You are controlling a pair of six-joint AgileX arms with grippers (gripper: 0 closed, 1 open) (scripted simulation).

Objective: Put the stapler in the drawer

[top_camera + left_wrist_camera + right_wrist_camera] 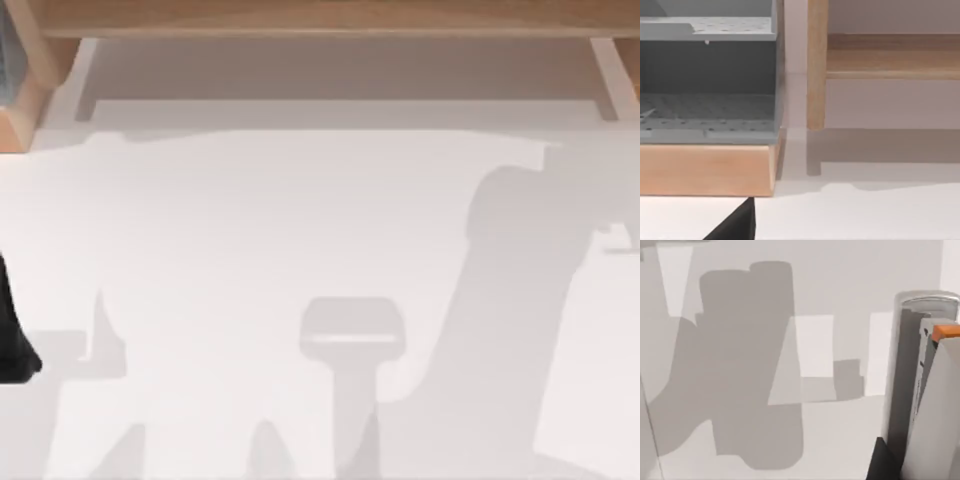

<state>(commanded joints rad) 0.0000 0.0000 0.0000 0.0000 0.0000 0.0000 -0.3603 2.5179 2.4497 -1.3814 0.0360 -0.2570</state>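
Note:
The stapler [920,390] stands up close in the right wrist view, a slim white-grey body with a rounded end and a small orange tab, held well above the white table. My right gripper [905,465] is shut on it, with one dark finger [881,460] beside its lower part. The drawer [707,107] is a grey perforated box on a light wooden base, seen ahead in the left wrist view. My left gripper [737,225] shows just a black tip in front of that base. In the top view my left arm [15,340] sits at the table's left edge.
A wooden shelf [330,20] runs along the back of the table, with a wooden post [816,65] right beside the drawer unit. The unit's wooden corner [22,110] shows at the back left. Arm shadows fall across the white table [300,220].

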